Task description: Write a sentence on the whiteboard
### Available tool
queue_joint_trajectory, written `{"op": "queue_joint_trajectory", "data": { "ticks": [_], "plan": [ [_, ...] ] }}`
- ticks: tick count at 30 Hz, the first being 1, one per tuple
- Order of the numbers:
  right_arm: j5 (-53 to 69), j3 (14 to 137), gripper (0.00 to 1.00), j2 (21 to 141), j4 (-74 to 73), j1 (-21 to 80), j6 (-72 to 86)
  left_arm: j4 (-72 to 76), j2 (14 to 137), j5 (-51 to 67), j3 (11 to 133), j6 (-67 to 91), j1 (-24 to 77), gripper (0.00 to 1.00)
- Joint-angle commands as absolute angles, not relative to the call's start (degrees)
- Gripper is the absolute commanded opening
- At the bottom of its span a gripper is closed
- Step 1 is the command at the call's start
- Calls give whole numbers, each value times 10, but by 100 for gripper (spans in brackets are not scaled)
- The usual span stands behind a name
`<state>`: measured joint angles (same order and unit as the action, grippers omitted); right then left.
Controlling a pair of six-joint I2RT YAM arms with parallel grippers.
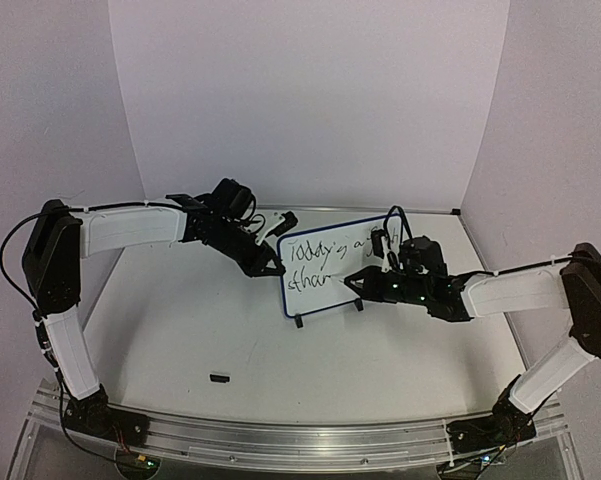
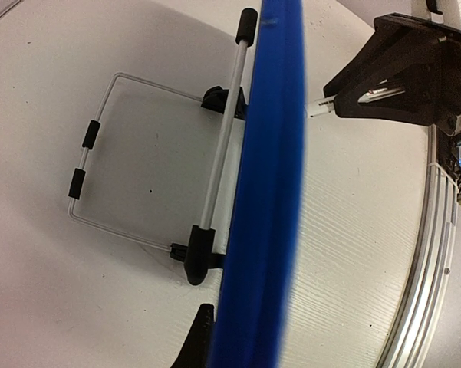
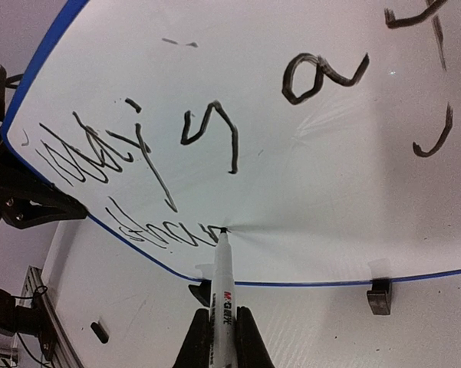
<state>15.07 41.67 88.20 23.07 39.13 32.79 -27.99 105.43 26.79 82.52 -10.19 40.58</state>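
Observation:
The whiteboard (image 1: pixel 332 262) stands upright at the table's middle, blue-rimmed, on small black feet (image 3: pixel 379 295). The sentence (image 1: pixel 325 255) runs in two lines of black script; it also shows in the right wrist view (image 3: pixel 138 146). My left gripper (image 1: pixel 270 262) is shut on the board's left edge; in the left wrist view the blue rim (image 2: pixel 265 192) fills the space between its jaws (image 2: pixel 242 341). My right gripper (image 1: pixel 365 283) is shut on a white marker pen (image 3: pixel 222 299). The pen's tip (image 3: pixel 223 230) touches the board at the end of the second line.
A small black pen cap (image 1: pixel 219 378) lies on the table near the front, left of centre. A wire stand (image 2: pixel 138 153) props the board from behind. White walls close in the back and sides. The metal rail (image 1: pixel 280 440) runs along the near edge.

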Motion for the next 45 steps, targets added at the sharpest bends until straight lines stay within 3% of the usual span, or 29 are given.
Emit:
{"op": "queue_joint_trajectory", "data": {
  "ticks": [1,14,45],
  "plan": [
    [139,434,0,888,247,390,327,-308,1060,264,845,-107,417,0],
    [84,403,0,837,236,387,331,-308,1059,264,845,-108,417,0],
    [156,432,0,873,247,372,305,-309,1061,264,845,-108,418,0]
  ]
}}
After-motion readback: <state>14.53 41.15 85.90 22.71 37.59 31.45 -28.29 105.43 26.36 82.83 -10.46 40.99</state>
